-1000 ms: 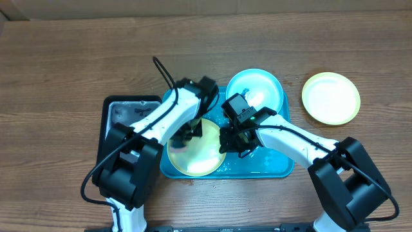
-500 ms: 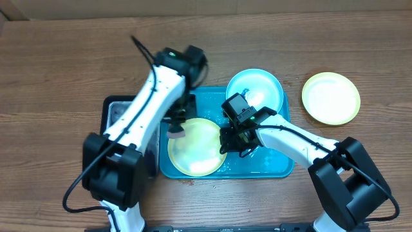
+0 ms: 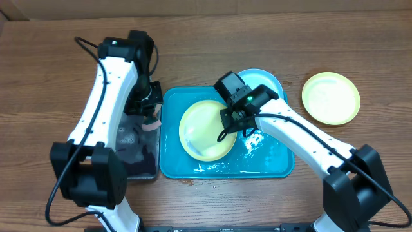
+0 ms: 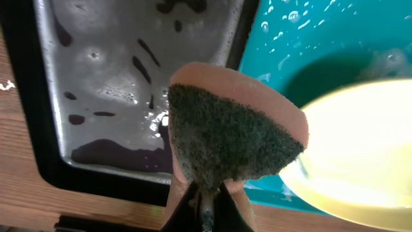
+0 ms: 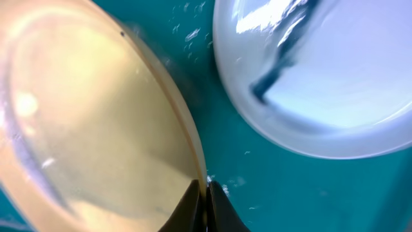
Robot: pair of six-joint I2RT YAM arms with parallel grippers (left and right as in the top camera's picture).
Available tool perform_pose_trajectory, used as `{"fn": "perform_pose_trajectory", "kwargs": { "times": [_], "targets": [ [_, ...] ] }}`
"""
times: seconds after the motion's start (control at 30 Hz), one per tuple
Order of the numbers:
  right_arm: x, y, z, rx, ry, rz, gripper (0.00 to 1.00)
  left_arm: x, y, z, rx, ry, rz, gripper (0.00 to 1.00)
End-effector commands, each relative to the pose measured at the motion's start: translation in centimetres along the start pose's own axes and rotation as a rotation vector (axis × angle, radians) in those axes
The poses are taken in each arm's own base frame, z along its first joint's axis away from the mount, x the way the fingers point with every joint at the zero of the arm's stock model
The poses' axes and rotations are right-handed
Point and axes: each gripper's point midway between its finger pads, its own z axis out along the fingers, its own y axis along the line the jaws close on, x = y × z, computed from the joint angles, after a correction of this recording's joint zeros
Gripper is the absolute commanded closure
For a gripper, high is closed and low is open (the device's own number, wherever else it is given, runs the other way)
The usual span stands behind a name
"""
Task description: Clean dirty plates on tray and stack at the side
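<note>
So since half a second ago the left arm has swung off the plate and over to the left, and the yellow-green plate (image 3: 205, 129) has shifted up and right from the near left part of the turquoise tray (image 3: 193, 169) to about its middle. Nearest the robot, the black tray (image 3: 132, 151) sits on the counter (image 3: 51, 64) right against the turquoise tray's left side, wet with dark blotches. The left end effector (image 4: 205, 206) hangs over it, clamped on a pinkish sponge (image 4: 232, 138) with its dark scrubby face showing. The right end effector (image 5: 206, 193) is pinched tight on the yellow-green plate's right rim, and the plate looks lifted, with a shadow on the wet tray under it. Further back, the light blue plate (image 3: 273, 84) lies in the tray's far right corner, partly under the right arm. The second yellow-green plate (image 3: 331, 98) sits on the counter just right of the tray, looking clean.
</note>
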Motion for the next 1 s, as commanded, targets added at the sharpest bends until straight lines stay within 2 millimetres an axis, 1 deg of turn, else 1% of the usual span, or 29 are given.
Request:
{"fn": "perform_pose_trajectory", "kwargs": {
  "times": [0.0,0.13,0.27,0.4,0.5,0.63,0.7,0.77,0.87,0.97],
  "targets": [
    [-3.3,-1.0,-4.3,0.132,-0.161,-0.067,0.96,-0.5,1.1,-2.1,0.035,-0.065,-0.005,0.96],
    [-4.4,-0.9,-6.4,0.205,-0.214,-0.129,0.96,-0.7,2.0,-2.0,0.035,-0.059,-0.014,0.96],
    [-5.0,-0.7,-8.0,0.289,-0.271,-0.158,0.96,-0.9,2.2,-2.0,0.037,-0.066,-0.017,0.96],
    [-5.1,-0.3,-9.4,0.399,-0.314,-0.261,0.96,-1.3,2.5,-2.0,0.037,-0.078,-0.023,0.96],
    [-4.8,0.6,-10.4,0.461,-0.332,-0.35,0.96,-1.6,3.4,-2.0,-0.002,-0.09,-0.028,0.96],
    [-4.1,1.8,-10.8,0.479,-0.339,-0.409,0.96,-2.1,4.7,-2.3,-0.067,-0.132,-0.089,0.96],
    [-3.9,1.8,-10.8,0.48,-0.332,-0.417,0.96,-2.5,5.4,-2.8,-0.095,-0.183,-0.12,0.96],
    [-3.8,1.7,-10.8,0.485,-0.323,-0.421,0.96,-2.6,5.6,-3.4,-0.094,-0.237,-0.13,0.95],
    [-3.7,1.6,-10.7,0.487,-0.318,-0.423,0.96,-1.9,6.0,-4.2,-0.082,-0.304,-0.132,0.95],
    [-3.9,1.6,-10.8,0.491,-0.326,-0.423,0.96,-0.9,6.9,-4.3,-0.098,-0.36,-0.148,0.96]
  ]
}}
